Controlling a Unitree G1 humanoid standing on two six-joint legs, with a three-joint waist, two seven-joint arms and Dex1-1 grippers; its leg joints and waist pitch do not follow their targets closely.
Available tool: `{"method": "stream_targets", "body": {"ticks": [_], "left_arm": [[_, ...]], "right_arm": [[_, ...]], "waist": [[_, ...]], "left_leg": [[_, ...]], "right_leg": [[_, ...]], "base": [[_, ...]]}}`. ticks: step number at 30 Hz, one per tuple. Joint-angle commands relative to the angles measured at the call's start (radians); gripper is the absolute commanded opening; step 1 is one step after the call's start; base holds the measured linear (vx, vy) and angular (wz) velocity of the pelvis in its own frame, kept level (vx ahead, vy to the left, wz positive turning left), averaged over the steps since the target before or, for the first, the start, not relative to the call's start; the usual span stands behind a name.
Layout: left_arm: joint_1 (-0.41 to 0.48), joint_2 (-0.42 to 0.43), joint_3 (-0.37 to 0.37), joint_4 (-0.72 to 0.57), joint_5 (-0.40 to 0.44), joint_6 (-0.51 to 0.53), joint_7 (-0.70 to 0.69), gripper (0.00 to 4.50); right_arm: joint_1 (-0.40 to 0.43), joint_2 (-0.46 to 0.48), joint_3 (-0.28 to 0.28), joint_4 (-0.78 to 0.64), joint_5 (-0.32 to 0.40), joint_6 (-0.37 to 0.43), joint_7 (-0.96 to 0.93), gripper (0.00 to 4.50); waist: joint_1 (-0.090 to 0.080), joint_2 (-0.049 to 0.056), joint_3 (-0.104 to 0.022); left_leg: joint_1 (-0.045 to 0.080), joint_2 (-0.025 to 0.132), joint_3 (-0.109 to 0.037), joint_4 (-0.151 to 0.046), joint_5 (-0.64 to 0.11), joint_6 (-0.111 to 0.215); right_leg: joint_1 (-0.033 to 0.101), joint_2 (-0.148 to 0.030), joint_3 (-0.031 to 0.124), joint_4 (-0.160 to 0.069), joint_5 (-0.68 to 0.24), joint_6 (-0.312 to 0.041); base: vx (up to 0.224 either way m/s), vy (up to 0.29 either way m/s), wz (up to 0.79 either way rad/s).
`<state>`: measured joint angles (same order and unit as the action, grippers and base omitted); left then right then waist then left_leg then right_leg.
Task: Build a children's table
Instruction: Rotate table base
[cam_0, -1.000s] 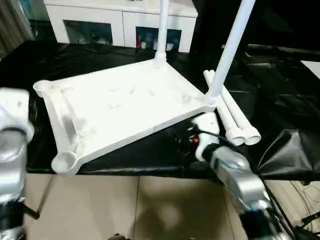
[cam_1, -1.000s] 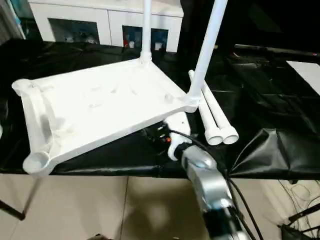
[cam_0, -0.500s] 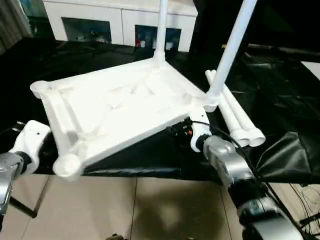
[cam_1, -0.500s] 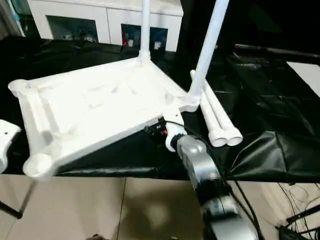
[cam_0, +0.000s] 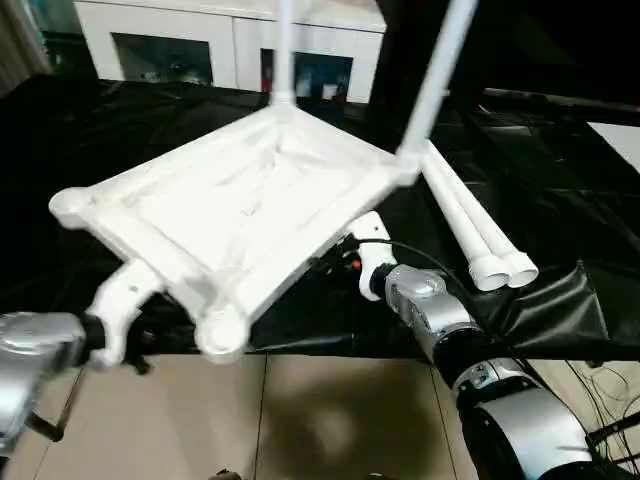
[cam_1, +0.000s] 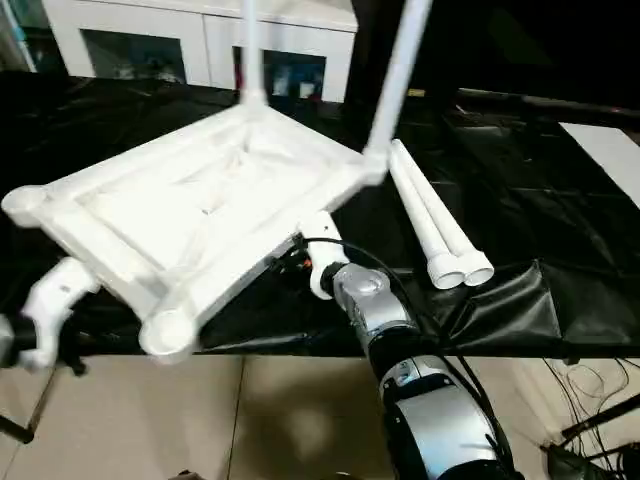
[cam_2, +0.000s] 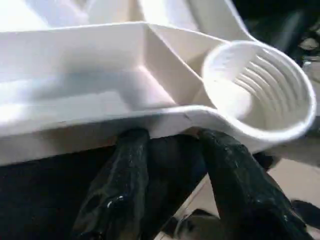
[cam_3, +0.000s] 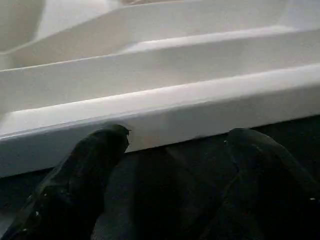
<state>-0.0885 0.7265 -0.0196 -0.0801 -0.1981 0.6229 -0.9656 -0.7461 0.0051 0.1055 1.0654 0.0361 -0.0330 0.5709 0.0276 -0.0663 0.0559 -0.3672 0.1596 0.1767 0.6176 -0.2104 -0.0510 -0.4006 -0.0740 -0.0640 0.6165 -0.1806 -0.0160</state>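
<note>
no readable text, labels or numbers anywhere

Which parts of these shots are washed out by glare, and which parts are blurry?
Left eye view: the tabletop is blown out, its ribs barely showing. Left wrist view: the corner socket is bright and soft, and the left hand's fingers are blurred. Right wrist view: the right hand's fingers are dark and out of focus.

Both mounted legs (cam_0: 437, 78) run off the top edge, so you can't see their far ends. The table top (cam_0: 240, 200) covers the right end effector's fingertips in the head views; same for the left end effector (cam_2: 170, 150) under the near rim. Cabinet (cam_0: 160, 40) contents behind the glass are too small to tell.
</note>
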Motion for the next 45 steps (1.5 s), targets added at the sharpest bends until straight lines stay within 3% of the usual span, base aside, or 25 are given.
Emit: {"method": "stream_targets", "body": {"ticks": [1, 7, 12, 13, 14, 16, 17, 20, 22, 23, 24, 25, 26, 28, 29, 31, 33, 34, 35, 37, 40, 43, 45], "left_arm": [[-0.03, -0.039, -0.078, -0.032, -0.002, -0.023, -0.022, 2.03], [-0.13, -0.151, -0.207, 0.065, 0.055, -0.061, 0.002, 2.03], [-0.176, -0.197, -0.224, 0.139, 0.088, -0.101, 0.035, 2.03], [-0.221, -0.239, -0.226, 0.218, 0.117, -0.152, 0.075, 2.03], [-0.221, -0.239, -0.226, 0.218, 0.117, -0.152, 0.075, 2.03], [-0.284, -0.293, -0.23, 0.317, 0.146, -0.216, 0.124, 2.03], [-0.302, -0.307, -0.234, 0.341, 0.153, -0.23, 0.134, 2.03], [-0.36, -0.355, -0.251, 0.421, 0.168, -0.292, 0.167, 2.03], [-0.402, -0.403, -0.254, 0.481, 0.183, -0.352, 0.198, 2.03], [-0.408, -0.409, -0.254, 0.491, 0.187, -0.361, 0.203, 2.03], [-0.416, -0.418, -0.256, 0.502, 0.19, -0.368, 0.206, 2.03], [-0.422, -0.427, -0.259, 0.511, 0.194, -0.383, 0.208, 2.03], [-0.434, -0.444, -0.26, 0.528, 0.199, -0.407, 0.211, 2.03], [-0.474, -0.498, -0.275, 0.582, 0.206, -0.462, 0.203, 2.03], [-0.479, -0.504, -0.278, 0.589, 0.207, -0.468, 0.203, 2.03], [-0.489, -0.52, -0.284, 0.605, 0.209, -0.482, 0.201, 2.03], [-0.502, -0.535, -0.292, 0.628, 0.212, -0.499, 0.202, 2.03], [-0.511, -0.544, -0.297, 0.646, 0.218, -0.514, 0.207, 2.03], [-0.516, -0.549, -0.295, 0.659, 0.221, -0.525, 0.216, 2.03], [-0.548, -0.584, -0.275, 0.739, 0.236, -0.594, 0.302, 2.03], [-0.564, -0.603, -0.23, 0.763, 0.223, -0.646, 0.368, 2.03], [-0.548, -0.598, -0.124, 0.673, 0.132, -0.616, 0.374, 2.03], [-0.533, -0.575, -0.107, 0.631, 0.118, -0.606, 0.362, 2.03]], "right_arm": [[-0.036, 0.046, 0.021, 0.014, 0.003, -0.043, 0.063, 3.86], [-0.02, 0.061, 0.029, 0.04, -0.008, -0.1, 0.149, 3.86], [-0.016, 0.058, 0.04, 0.042, -0.019, -0.119, 0.147, 3.86], [-0.017, 0.051, 0.039, 0.037, -0.018, -0.132, 0.144, 3.86], [-0.017, 0.051, 0.039, 0.037, -0.018, -0.132, 0.144, 3.86], [-0.015, 0.028, 0.021, 0.011, -0.007, -0.144, 0.137, 3.86], [-0.01, 0.018, 0.016, -0.005, -0.003, -0.146, 0.134, 3.86], [0.016, -0.024, -0.017, -0.071, 0.012, -0.152, 0.139, 3.86], [0.077, -0.075, -0.042, -0.201, 0.027, -0.123, 0.127, 3.86], [0.086, -0.082, -0.045, -0.221, 0.029, -0.118, 0.125, 3.86], [0.103, -0.093, -0.049, -0.255, 0.031, -0.109, 0.119, 3.86], [0.121, -0.106, -0.054, -0.291, 0.031, -0.098, 0.108, 3.86], [0.148, -0.123, -0.063, -0.344, 0.033, -0.082, 0.094, 3.86], [0.237, -0.173, -0.099, -0.521, 0.036, -0.009, 0.041, 3.86], [0.247, -0.178, -0.103, -0.54, 0.034, -0.002, 0.034, 3.86], [0.271, -0.19, -0.113, -0.584, 0.032, 0.017, 0.023, 3.86], [0.298, -0.199, -0.125, -0.63, 0.028, 0.049, 0.006, 3.86], [0.314, -0.204, -0.129, -0.655, 0.024, 0.059, 0.0, 3.86], [0.322, -0.205, -0.13, -0.67, 0.024, 0.066, -0.004, 3.86], [0.359, -0.198, -0.146, -0.736, 0.024, 0.102, -0.041, 3.86], [0.38, -0.195, -0.149, -0.809, 0.035, 0.164, -0.066, 3.86], [0.409, -0.232, -0.127, -0.924, 0.056, 0.254, -0.036, 3.86], [0.419, -0.252, -0.125, -0.964, 0.07, 0.285, -0.011, 3.86]], "waist": [[-0.002, 0.029, -0.054], [-0.007, 0.033, -0.056], [-0.012, 0.034, -0.059], [-0.015, 0.038, -0.06], [-0.016, 0.035, -0.06], [-0.016, 0.036, -0.058], [-0.004, 0.038, -0.061], [0.012, 0.041, -0.057], [0.02, 0.042, -0.059], [0.031, 0.042, -0.061], [0.025, 0.037, -0.063], [0.027, 0.037, -0.063], [0.025, 0.044, -0.062], [0.032, 0.051, -0.064], [0.031, 0.045, -0.063], [0.026, 0.048, -0.069], [0.017, 0.045, -0.07], [0.014, 0.051, -0.068], [0.009, 0.044, -0.07], [0.005, 0.043, -0.068], [0.005, 0.046, -0.067], [0.007, 0.043, -0.064], [0.008, 0.047, -0.062]], "left_leg": [[0.015, 0.077, -0.028, -0.101, -0.245, -0.03], [0.014, 0.077, -0.025, -0.097, -0.224, -0.021], [0.013, 0.077, -0.025, -0.094, -0.22, -0.015], [0.011, 0.078, -0.028, -0.095, -0.221, -0.014], [0.017, 0.077, -0.024, -0.093, -0.234, -0.012], [0.014, 0.075, -0.025, -0.093, -0.236, -0.006], [0.031, 0.077, -0.018, -0.088, -0.238, -0.006], [0.029, 0.078, -0.011, -0.09, -0.251, -0.003], [0.031, 0.082, -0.005, -0.09, -0.234, -0.007], [0.04, 0.083, 0.0, -0.088, -0.224, -0.006], [0.023, 0.083, -0.005, -0.092, -0.219, -0.001], [0.016, 0.082, -0.008, -0.094, -0.201, 0.001], [0.019, 0.083, -0.007, -0.094, -0.2, 0.003], [0.028, 0.083, -0.005, -0.092, -0.198, 0.0], [0.029, 0.081, -0.003, -0.092, -0.191, 0.003], [0.01, 0.076, -0.008, -0.089, -0.158, 0.016], [0.005, 0.073, -0.008, -0.086, -0.155, 0.031], [0.004, 0.072, -0.009, -0.087, -0.155, 0.036], [0.006, 0.073, -0.008, -0.083, -0.16, 0.044], [0.006, 0.071, -0.007, -0.081, -0.171, 0.058], [0.003, 0.072, -0.009, -0.081, -0.158, 0.07], [0.006, 0.074, -0.009, -0.084, -0.162, 0.073], [0.009, 0.078, -0.009, -0.085, -0.17, 0.07]], "right_leg": [[0.036, -0.083, 0.062, -0.06, -0.208, -0.244], [0.04, -0.083, 0.063, -0.06, -0.181, -0.259], [0.043, -0.082, 0.061, -0.059, -0.173, -0.267], [0.044, -0.083, 0.06, -0.059, -0.171, -0.271], [0.04, -0.08, 0.059, -0.064, -0.183, -0.267], [0.042, -0.08, 0.06, -0.067, -0.195, -0.266], [0.03, -0.081, 0.061, -0.071, -0.196, -0.267], [0.03, -0.079, 0.061, -0.075, -0.241, -0.249], [0.029, -0.078, 0.061, -0.075, -0.221, -0.233], [0.024, -0.075, 0.06, -0.076, -0.196, -0.223], [0.037, -0.077, 0.06, -0.067, -0.177, -0.228], [0.044, -0.078, 0.058, -0.067, -0.173, -0.22], [0.036, -0.079, 0.059, -0.069, -0.169, -0.217], [0.036, -0.077, 0.059, -0.073, -0.146, -0.211], [0.034, -0.073, 0.059, -0.075, -0.13, -0.208], [0.052, -0.078, 0.058, -0.063, -0.081, -0.219], [0.055, -0.08, 0.058, -0.065, -0.092, -0.224], [0.055, -0.078, 0.058, -0.069, -0.097, -0.223], [0.053, -0.079, 0.058, -0.071, -0.102, -0.226], [0.052, -0.076, 0.058, -0.078, -0.133, -0.222], [0.053, -0.078, 0.055, -0.082, -0.163, -0.223], [0.053, -0.076, 0.052, -0.082, -0.188, -0.221], [0.047, -0.075, 0.052, -0.082, -0.201, -0.22]], "base": [[0.0, 0.0, 0.0], [0.0, 0.0, 0.0], [0.0, 0.0, 0.0], [0.0, 0.0, 0.0], [0.0, 0.0, 0.0], [0.0, 0.0, 0.0], [0.0, 0.0, 0.0], [0.0, 0.0, 0.0], [0.0, 0.0, 0.0], [0.0, 0.0, 0.0], [0.0, 0.0, 0.0], [0.0, 0.0, 0.0], [0.0, 0.0, 0.0], [0.0, 0.0, 0.0], [0.0, 0.0, 0.0], [0.0, 0.0, 0.0], [0.0, 0.0, 0.0], [0.0, 0.0, 0.0], [0.0, 0.0, 0.0], [0.0, 0.0, 0.0], [0.0, 0.0, 0.0], [0.0, 0.0, 0.0], [0.0, 0.0, 0.0]]}}
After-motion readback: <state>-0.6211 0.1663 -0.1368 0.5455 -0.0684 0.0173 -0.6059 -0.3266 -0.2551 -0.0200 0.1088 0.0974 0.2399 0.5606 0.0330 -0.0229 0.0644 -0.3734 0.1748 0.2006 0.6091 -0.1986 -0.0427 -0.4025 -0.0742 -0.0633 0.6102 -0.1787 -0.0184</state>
